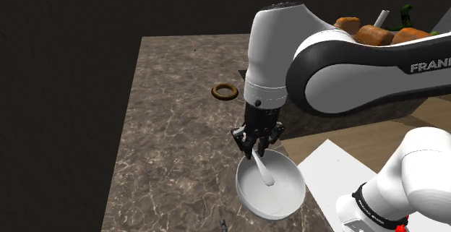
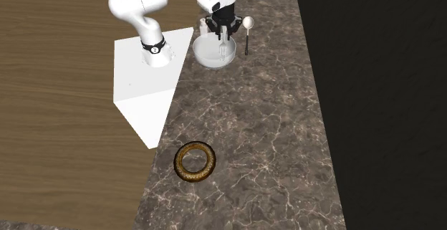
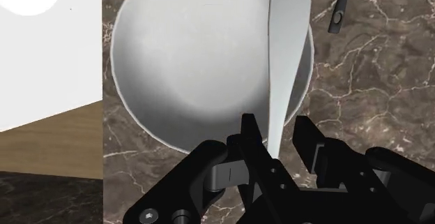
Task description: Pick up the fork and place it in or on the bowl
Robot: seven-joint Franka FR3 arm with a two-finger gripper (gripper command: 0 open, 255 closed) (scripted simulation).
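Note:
A white bowl (image 1: 249, 194) (image 2: 204, 56) (image 3: 181, 62) stands on the marble counter close to the stand. The pale fork (image 1: 264, 171) (image 2: 223, 49) (image 3: 286, 48) slants into it: its broad end rests at the rim far from the hand and its thin handle rises toward the hand. Just above the bowl's near rim hangs my gripper (image 1: 259, 147) (image 2: 222, 31) (image 3: 279, 135). In the wrist view the handle passes between the fingers (image 3: 252, 133) with a small gap on each side, so the gripper is open.
A brown ring (image 1: 225, 91) (image 2: 195, 161) lies farther out on the counter. A spoon (image 2: 247, 28) with a dark handle (image 3: 339, 10) lies beside the bowl. The white stand (image 2: 147, 85) borders the bowl. A container of food (image 1: 376, 32) sits behind the arm. A black area lies beyond the counter's edge.

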